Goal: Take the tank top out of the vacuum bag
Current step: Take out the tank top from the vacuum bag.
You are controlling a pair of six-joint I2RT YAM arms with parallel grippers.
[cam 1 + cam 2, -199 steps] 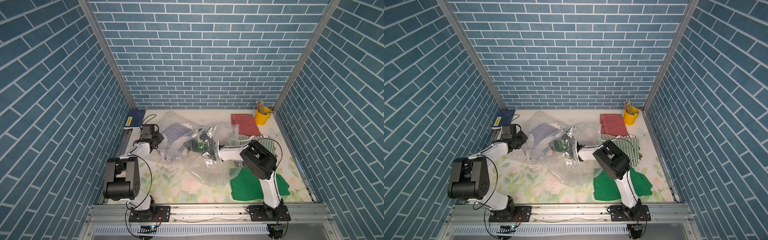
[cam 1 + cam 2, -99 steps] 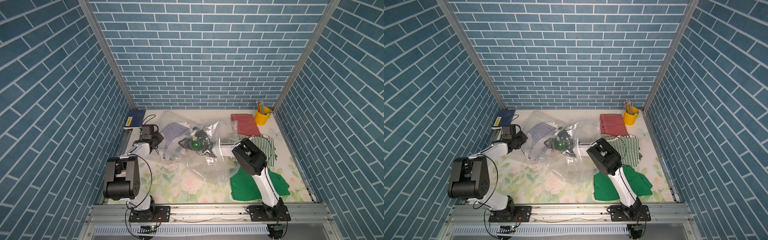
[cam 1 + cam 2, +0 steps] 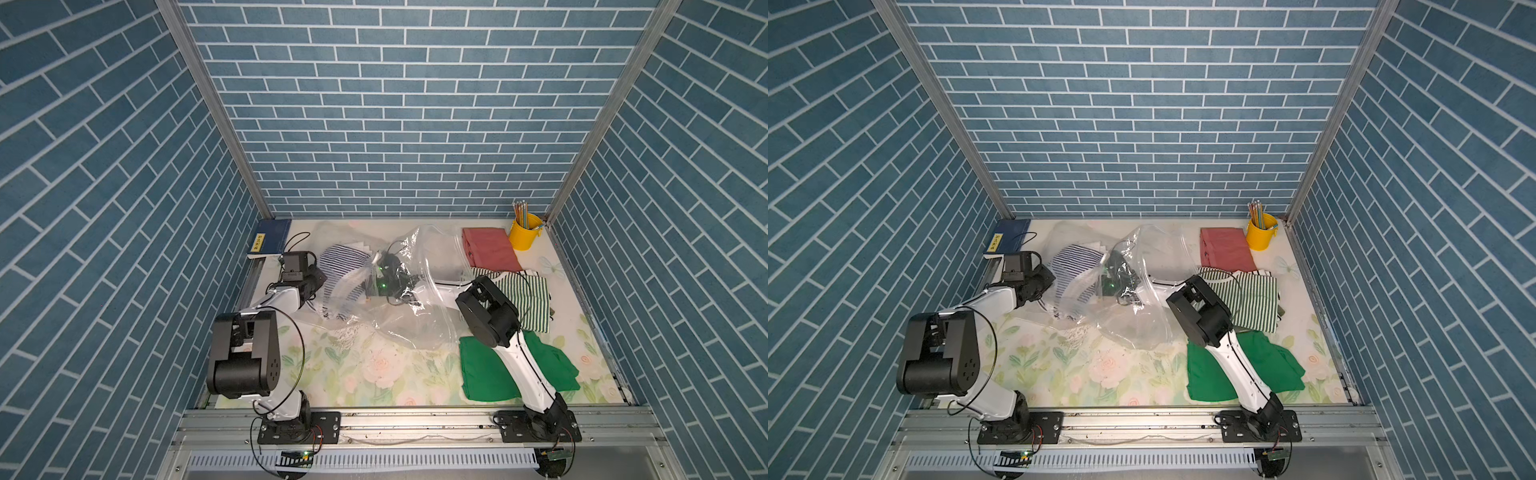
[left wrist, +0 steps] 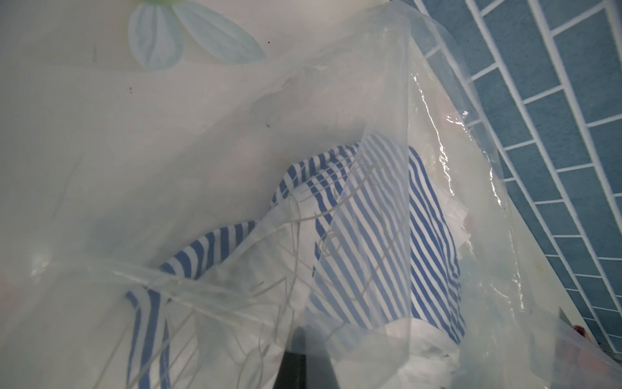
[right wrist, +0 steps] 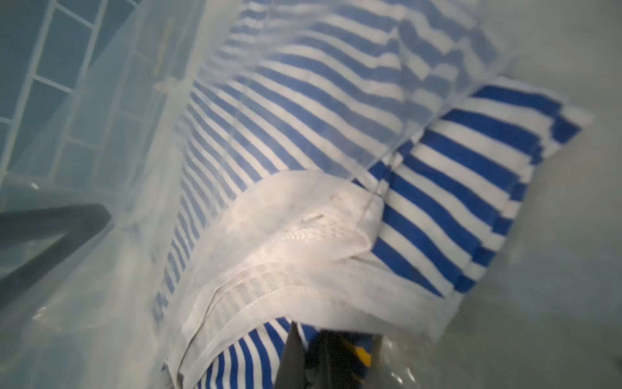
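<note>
The blue-and-white striped tank top (image 3: 345,270) (image 3: 1073,272) lies inside the clear vacuum bag (image 3: 409,328) (image 3: 1133,328) at the back left of the table. My left gripper (image 3: 319,281) (image 4: 304,336) is shut on the bag's plastic at its left side. Its dark finger shows dimly through the film in the left wrist view, with the tank top (image 4: 377,242) behind it. My right gripper (image 3: 374,284) (image 5: 323,340) reaches inside the bag from the right. It is shut on the tank top (image 5: 303,141), just under its white hem.
A red cloth (image 3: 490,247) and a yellow cup of pencils (image 3: 527,232) stand at the back right. A green-striped garment (image 3: 525,299) and a green cloth (image 3: 486,374) lie under the right arm. A blue book (image 3: 270,241) lies in the back left corner.
My right gripper has pushed leftward, deeper into the bag, and has gone from open to shut on the tank top. The bag has shifted with it. The left arm has not moved.
</note>
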